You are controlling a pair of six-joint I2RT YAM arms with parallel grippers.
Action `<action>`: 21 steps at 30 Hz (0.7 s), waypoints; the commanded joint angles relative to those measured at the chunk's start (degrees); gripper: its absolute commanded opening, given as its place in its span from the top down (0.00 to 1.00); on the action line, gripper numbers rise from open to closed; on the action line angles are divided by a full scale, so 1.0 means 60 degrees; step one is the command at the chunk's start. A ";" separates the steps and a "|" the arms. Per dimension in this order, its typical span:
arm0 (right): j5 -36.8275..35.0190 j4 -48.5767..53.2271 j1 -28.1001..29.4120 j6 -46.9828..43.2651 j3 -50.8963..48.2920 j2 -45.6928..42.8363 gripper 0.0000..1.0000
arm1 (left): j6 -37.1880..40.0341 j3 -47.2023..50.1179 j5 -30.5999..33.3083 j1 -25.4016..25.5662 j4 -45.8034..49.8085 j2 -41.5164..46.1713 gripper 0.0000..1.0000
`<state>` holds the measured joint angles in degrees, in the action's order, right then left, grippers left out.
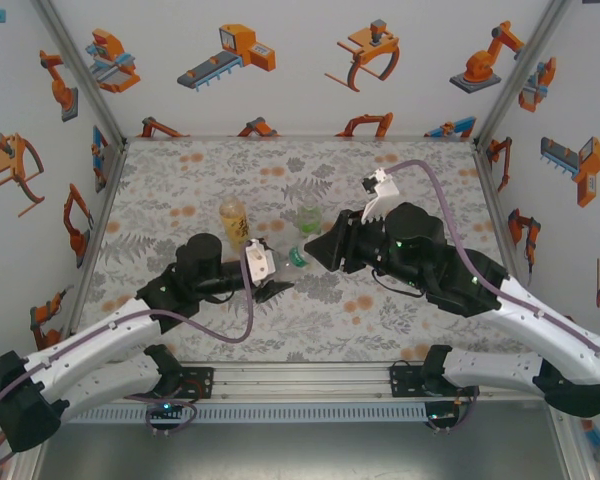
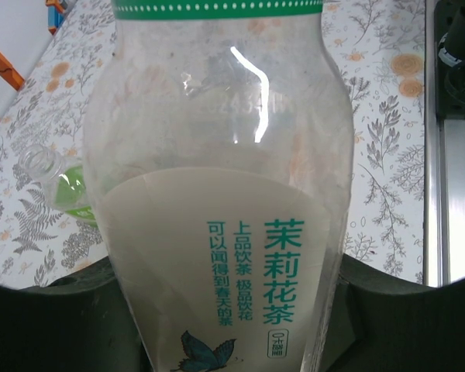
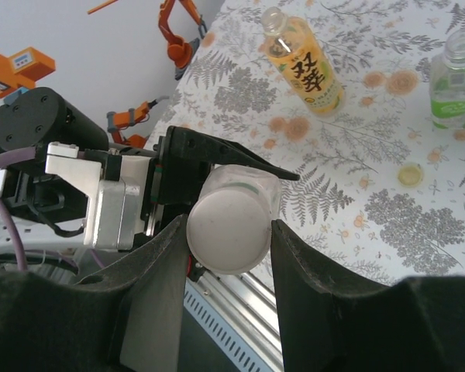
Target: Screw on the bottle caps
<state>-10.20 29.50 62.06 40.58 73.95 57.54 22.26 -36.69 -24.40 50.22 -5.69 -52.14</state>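
Tabletop (image 1: 310, 320): grey ferns, orange blossoms. Clear bottle (image 2: 217, 155): white label, green lettering, blue butterfly. Taller bottle (image 3: 306, 74): amber-yellow. Cap (image 3: 227, 232): white. Walls (image 1: 300, 95): white, orange robot motifs.

left fingers (image 2: 54, 325) clamped, right fingers (image 3: 318, 302) clamped, arms angled inward

clear bottle (image 2: 217, 194): both ends cropped | green bottle (image 3: 453, 85): right side cut
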 commanded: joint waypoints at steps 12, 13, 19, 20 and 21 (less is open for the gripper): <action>-0.0675 -0.0633 0.0047 -0.0929 -0.0002 0.0216 1.00 | -0.0980 -0.0704 -0.0140 0.0227 -0.1763 -0.0345 1.00; -0.0630 -0.0689 0.0054 -0.0978 0.0035 0.0268 1.00 | -0.1032 -0.0711 -0.0151 0.0244 -0.1841 -0.0373 1.00; -0.0476 -0.0816 0.0054 -0.1213 0.0320 0.0513 1.00 | -0.1358 -0.0641 -0.0165 0.0359 -0.2437 -0.0541 1.00; -0.0444 -0.0821 0.0049 -0.1244 0.0380 0.0544 1.00 | -0.1393 -0.0625 -0.0159 0.0374 -0.2502 -0.0575 1.00; -0.0418 -0.0854 0.0043 -0.1276 0.0403 0.0561 0.99 | -0.1410 -0.0627 -0.0155 0.0389 -0.2552 -0.0616 1.00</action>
<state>-15.31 24.93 61.95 34.06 75.64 58.92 14.92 -38.24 -22.35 50.98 -12.53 -55.53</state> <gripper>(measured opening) 0.421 0.537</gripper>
